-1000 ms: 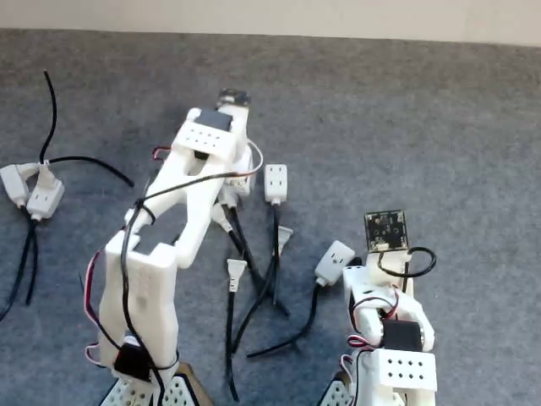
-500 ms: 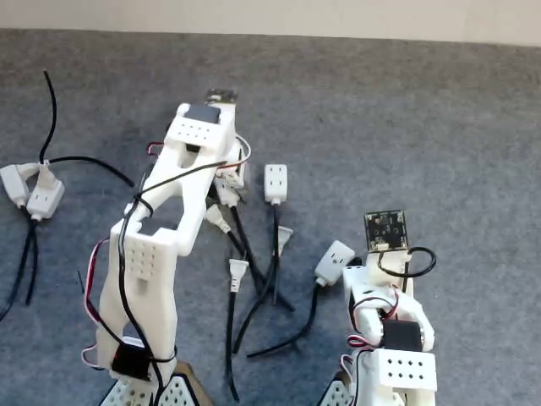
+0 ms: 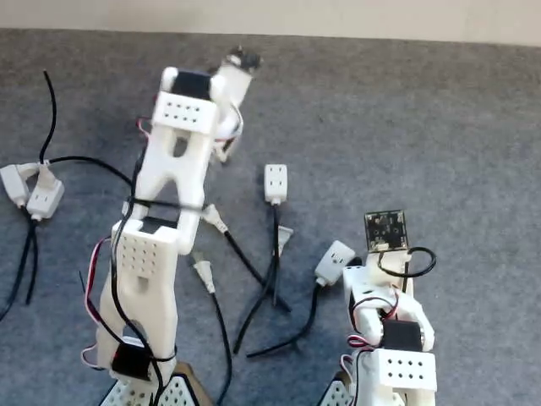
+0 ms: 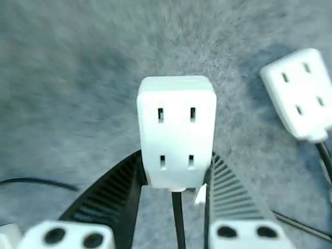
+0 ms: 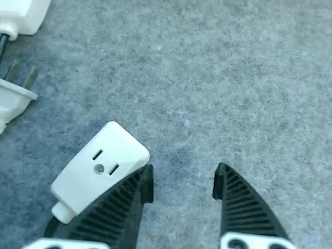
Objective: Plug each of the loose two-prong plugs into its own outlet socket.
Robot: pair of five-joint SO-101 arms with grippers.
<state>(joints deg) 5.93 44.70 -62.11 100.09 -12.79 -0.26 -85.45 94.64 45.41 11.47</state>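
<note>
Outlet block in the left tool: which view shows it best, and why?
The left wrist view: the outlet block faces the camera, both slot pairs plain, clamped in the left tool. In the high view the left arm mostly covers it. The right wrist view looks at another socket.

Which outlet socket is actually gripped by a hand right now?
The two-outlet socket clamped in the left hand. The grounded socket by the open right hand just lies beside one finger, ungripped.
</note>
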